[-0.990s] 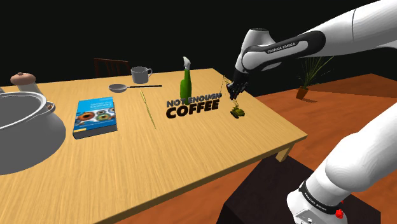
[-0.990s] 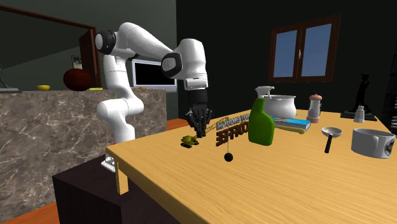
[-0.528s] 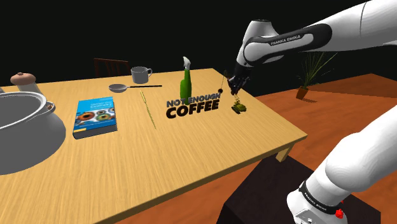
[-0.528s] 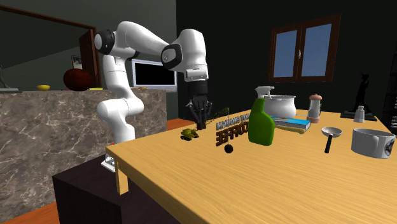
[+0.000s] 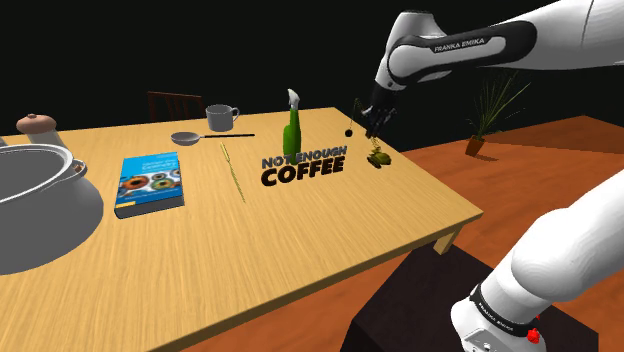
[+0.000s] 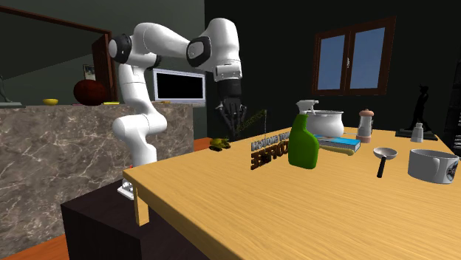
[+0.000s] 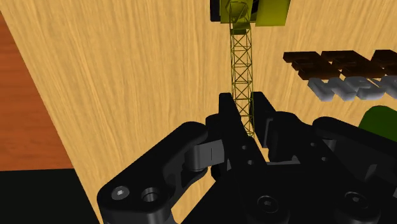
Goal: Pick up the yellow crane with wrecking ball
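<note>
The yellow crane hangs by its lattice boom (image 7: 240, 70) from my gripper (image 7: 245, 118), whose black fingers (image 7: 227, 111) are shut on the boom. Its olive-yellow body (image 5: 379, 156) dangles below the gripper (image 5: 375, 118), lifted above the wooden table (image 5: 330, 230) near its right end in the shoulder view. The black wrecking ball (image 5: 348, 131) swings out towards the green bottle. In the second exterior view the body (image 6: 219, 143) hangs under the gripper (image 6: 234, 127) beside the table's far left edge.
A "NOT ENOUGH COFFEE" sign (image 5: 303, 168) and a green spray bottle (image 5: 291, 125) stand just beside the crane. Further along the table are a book (image 5: 149, 183), a large grey pot (image 5: 40, 200), a mug (image 5: 221, 117) and a small pan (image 5: 185, 137).
The gripper has risen steadily with the crane. The crane's body has come up off the table and the wrecking ball has swung up and sideways.
</note>
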You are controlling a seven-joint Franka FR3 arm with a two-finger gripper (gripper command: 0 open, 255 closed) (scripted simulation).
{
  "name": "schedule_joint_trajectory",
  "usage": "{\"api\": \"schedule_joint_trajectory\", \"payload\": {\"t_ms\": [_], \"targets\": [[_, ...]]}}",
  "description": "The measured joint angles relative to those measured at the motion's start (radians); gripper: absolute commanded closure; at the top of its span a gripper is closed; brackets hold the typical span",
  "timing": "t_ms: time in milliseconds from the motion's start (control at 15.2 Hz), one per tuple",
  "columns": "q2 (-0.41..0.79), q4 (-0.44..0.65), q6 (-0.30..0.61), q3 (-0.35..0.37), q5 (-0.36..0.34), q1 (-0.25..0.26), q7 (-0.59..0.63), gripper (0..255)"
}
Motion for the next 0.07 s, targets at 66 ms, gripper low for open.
{"api": "schedule_joint_trajectory", "payload": {"t_ms": [66], "targets": [[-0.001, 0.008, -0.009, 0.0, 0.0, 0.0, -0.001, 255]]}}
